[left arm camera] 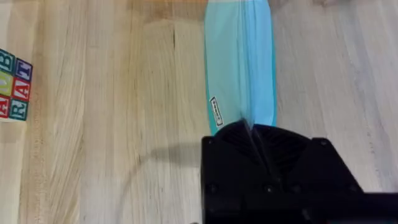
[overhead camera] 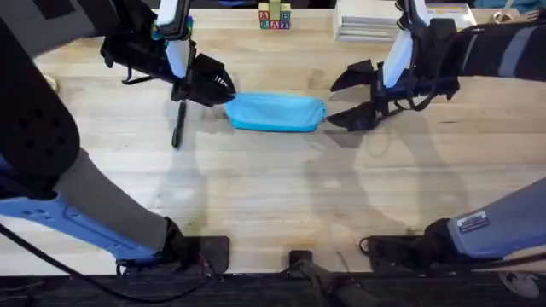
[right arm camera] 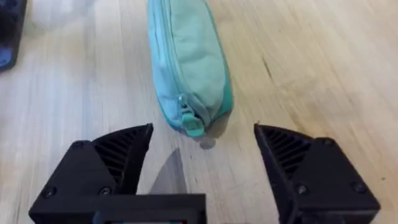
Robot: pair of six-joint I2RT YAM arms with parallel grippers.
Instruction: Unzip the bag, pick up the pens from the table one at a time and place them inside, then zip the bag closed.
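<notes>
The turquoise bag (overhead camera: 277, 112) lies flat across the middle of the table (overhead camera: 273, 196), its zipper closed. My left gripper (overhead camera: 225, 92) is shut on the bag's left end; in the left wrist view the fabric of the bag (left arm camera: 239, 62) is pinched between the black fingers (left arm camera: 252, 134). My right gripper (overhead camera: 334, 104) is open just off the bag's right end. In the right wrist view the zipper pull (right arm camera: 191, 122) on the bag (right arm camera: 186, 56) sits just ahead of the gap in my gripper (right arm camera: 202, 140). One black pen (overhead camera: 178, 124) lies left of the bag, below the left gripper.
Lettered toy blocks (overhead camera: 274, 17) stand at the table's far edge, also visible as blocks (left arm camera: 12, 84) in the left wrist view. A stack of white sheets (overhead camera: 367, 20) lies at the back right. Bare wood stretches in front of the bag.
</notes>
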